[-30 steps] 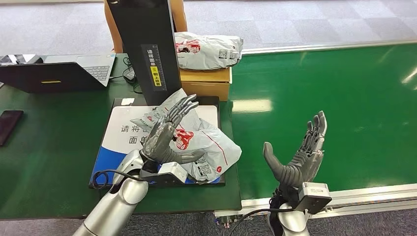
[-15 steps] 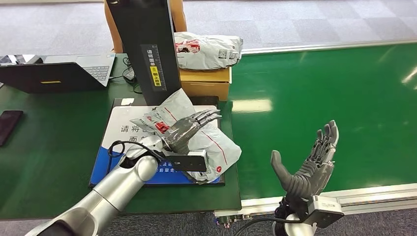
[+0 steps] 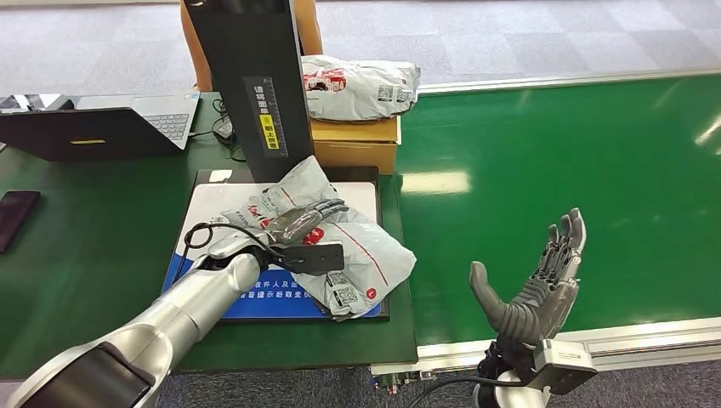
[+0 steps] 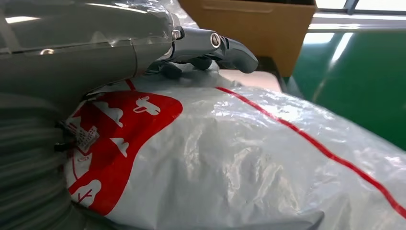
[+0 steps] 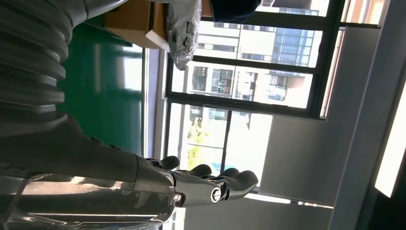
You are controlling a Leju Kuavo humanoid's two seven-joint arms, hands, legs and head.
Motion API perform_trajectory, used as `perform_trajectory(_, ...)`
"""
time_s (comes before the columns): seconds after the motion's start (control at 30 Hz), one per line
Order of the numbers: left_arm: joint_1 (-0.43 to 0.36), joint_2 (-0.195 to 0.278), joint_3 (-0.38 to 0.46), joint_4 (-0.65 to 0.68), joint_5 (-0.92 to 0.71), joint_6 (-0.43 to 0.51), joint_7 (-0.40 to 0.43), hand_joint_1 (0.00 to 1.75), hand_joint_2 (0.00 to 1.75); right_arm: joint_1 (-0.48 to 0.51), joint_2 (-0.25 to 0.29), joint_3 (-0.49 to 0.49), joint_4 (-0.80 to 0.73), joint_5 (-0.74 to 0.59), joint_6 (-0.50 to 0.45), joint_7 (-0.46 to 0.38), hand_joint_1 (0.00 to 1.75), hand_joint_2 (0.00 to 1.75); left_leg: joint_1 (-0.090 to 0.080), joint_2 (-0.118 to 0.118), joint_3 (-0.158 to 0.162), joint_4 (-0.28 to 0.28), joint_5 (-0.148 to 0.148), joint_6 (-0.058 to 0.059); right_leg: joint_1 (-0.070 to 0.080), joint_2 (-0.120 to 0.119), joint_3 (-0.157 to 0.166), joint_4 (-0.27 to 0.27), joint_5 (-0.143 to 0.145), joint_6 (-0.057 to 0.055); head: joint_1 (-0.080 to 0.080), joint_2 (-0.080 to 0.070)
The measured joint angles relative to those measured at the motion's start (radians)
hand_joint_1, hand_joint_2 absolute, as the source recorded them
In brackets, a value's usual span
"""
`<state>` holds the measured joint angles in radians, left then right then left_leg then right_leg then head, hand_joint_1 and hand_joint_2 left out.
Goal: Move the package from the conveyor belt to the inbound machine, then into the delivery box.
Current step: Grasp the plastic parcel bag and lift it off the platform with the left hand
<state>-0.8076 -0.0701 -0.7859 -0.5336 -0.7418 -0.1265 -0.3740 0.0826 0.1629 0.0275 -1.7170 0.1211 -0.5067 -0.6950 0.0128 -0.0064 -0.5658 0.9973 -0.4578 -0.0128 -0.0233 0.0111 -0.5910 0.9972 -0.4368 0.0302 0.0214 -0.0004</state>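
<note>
A grey plastic package (image 3: 361, 251) with red print lies crumpled on the white-and-blue platform (image 3: 204, 228) of the inbound machine, in front of its black column (image 3: 255, 76). My left hand (image 3: 298, 223) lies palm down on top of the package (image 4: 239, 158), fingers (image 4: 230, 48) stretched out flat over it and not closed around it. My right hand (image 3: 536, 293) is raised, open and holding nothing, over the near edge of the green conveyor belt (image 3: 578, 153); its fingers (image 5: 210, 184) are straight. The cardboard delivery box (image 3: 357, 143) stands behind the platform with another grey package (image 3: 361, 85) on it.
An open laptop (image 3: 102, 127) and a dark phone (image 3: 15, 217) sit on the green table to the left. An orange-brown chair stands behind the black column. The belt's metal rail (image 3: 629, 336) runs along the near edge.
My left hand has turned from upright to palm down, lowered onto the package and pressed it flatter. My right hand shifted slightly right and lower, then held still.
</note>
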Motion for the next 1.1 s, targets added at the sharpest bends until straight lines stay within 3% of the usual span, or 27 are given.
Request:
perform_trajectory(0.2, -0.015, 0.003, -0.002, 0.073, 0.0, 0.005, 0.011, 0.0, 1.75, 0.015, 0.0, 0.0, -0.002, -0.004, -0.001, 0.0, 0.0, 1.75, 0.0, 0.0, 0.001, 0.0, 0.0, 0.0, 0.0, 0.0, 0.002, 0.0, 0.0, 0.0, 0.0, 0.0)
perform_trajectory(0.33, -0.019, 0.003, -0.002, 0.095, 0.007, 0.015, 0.023, 1.75, 1.75, 0.016, 0.0, 0.0, -0.002, -0.006, -0.001, 0.0, 0.0, 1.75, 0.0, 0.0, 0.004, 0.0, 0.0, 0.0, 0.0, 0.0, 0.004, 0.0, 0.0, 0.0, 0.0, 0.0)
perform_trajectory(0.83, -0.005, 0.013, 0.004, 0.108, 0.034, 0.133, -0.019, 1.75, 1.75, 0.023, 0.0, -0.001, 0.012, -0.006, 0.018, 0.0, 0.0, 1.75, 0.0, 0.0, 0.008, 0.0, 0.001, 0.0, 0.0, 0.0, 0.009, 0.0, 0.0, 0.0, 0.0, 0.0)
perform_trajectory(1.1, 0.042, 0.025, 0.054, 0.076, 0.057, 0.285, -0.048, 1.75, 1.75, 0.025, 0.0, -0.002, 0.017, 0.003, 0.031, 0.0, 0.0, 1.75, 0.0, 0.0, 0.007, 0.0, 0.0, 0.0, 0.0, 0.0, 0.008, 0.0, 0.0, 0.0, 0.0, 0.0)
